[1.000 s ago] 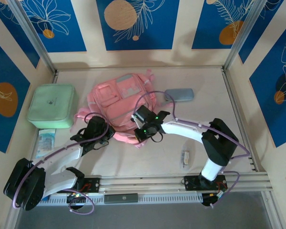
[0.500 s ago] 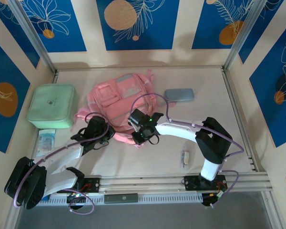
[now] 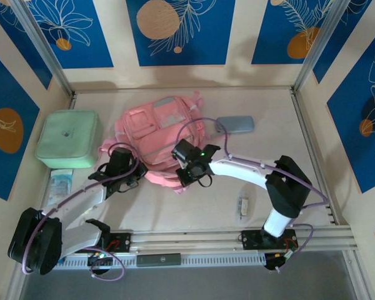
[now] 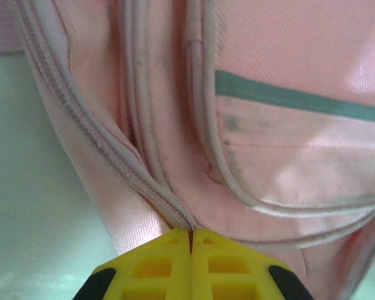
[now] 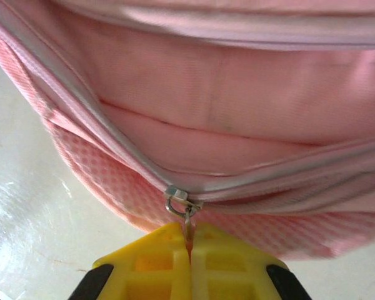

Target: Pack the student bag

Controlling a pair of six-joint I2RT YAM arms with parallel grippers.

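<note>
The student bag [image 3: 156, 131] lies mid-bench, toward the far edge. The right claw [image 5: 189, 240] is pinched on its zip pull [image 5: 177, 201] at the bag's near edge. The left claw [image 4: 190, 244] pinches the bag's left side.

Top view: the near edge of the bag [image 3: 156, 128] shows between the two wrists, and each gripper's fingertips are hidden under its own housing. The small object [image 3: 242, 206] on the table [image 3: 206, 206] by the right arm [image 3: 250, 172] is too small to name. The print on the packet [image 3: 61, 181] is unreadable, and I cannot tell whether its far edge is tucked under the green case [image 3: 67, 137].

Left wrist: the left gripper [image 4: 190, 240] is cut off by the bottom edge. The bag runs past the top and right edges, with the fabric at the top blurred. The zip line [image 4: 112, 159] runs into the seam between the closed pads, and whatever is pinched there is hidden.

Right wrist: the right gripper [image 5: 189, 240] is cut off likewise. Below the slider [image 5: 177, 200], the pull tab [image 5: 187, 224] is mostly buried between the pads.
</note>
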